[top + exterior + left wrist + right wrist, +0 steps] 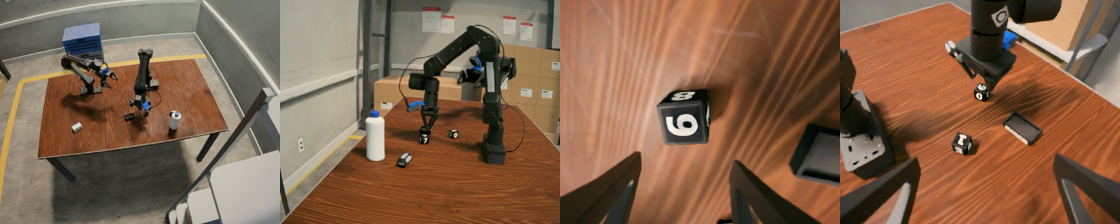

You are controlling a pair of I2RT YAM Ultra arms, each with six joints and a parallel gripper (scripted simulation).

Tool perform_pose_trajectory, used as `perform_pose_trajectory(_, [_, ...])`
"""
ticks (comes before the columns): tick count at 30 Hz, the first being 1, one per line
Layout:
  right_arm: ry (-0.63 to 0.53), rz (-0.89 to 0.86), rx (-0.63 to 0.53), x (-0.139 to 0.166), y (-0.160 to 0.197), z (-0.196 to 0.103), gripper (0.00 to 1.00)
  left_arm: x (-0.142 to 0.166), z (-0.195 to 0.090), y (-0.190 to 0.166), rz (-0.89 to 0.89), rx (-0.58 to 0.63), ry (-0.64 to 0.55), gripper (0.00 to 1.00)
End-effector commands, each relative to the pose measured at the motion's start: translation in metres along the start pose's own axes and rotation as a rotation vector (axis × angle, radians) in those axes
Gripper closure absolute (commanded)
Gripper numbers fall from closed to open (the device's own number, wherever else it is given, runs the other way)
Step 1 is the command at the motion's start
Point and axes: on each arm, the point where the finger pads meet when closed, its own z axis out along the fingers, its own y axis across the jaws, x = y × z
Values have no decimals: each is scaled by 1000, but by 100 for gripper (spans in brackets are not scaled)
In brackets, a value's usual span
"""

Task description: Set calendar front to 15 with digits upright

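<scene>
One black cube lies flat beside the tray; it shows a 6 and an 8 in the left wrist view and a 7 in the exterior view. My left gripper points down close above it, half open and empty. The other black cube lies on the table nearer the arms' bases, with a 1 on top in the right wrist view. The black tray is empty, white lettering on one long side. My right gripper is wide open, high above the table.
A white bottle with a blue cap stands beyond the cubes, with a black and white mouse-like object near it. A small white box lies on the far side of the table from the bottle.
</scene>
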Motion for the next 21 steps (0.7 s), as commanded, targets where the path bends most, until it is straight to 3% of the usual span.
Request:
perform_pose_trajectory(1, [-29,-4,-3,1,-2,12,0,-16,-4,-12,-172,105,11,45])
perform_pose_trajectory(8, [15,4,4,20,-4,18,0,-18,8,1,-337,149,88,45])
perform_pose_trajectory(21, [-5,6,9,13,-4,14,0,-21,17,0,-336,136,84,45])
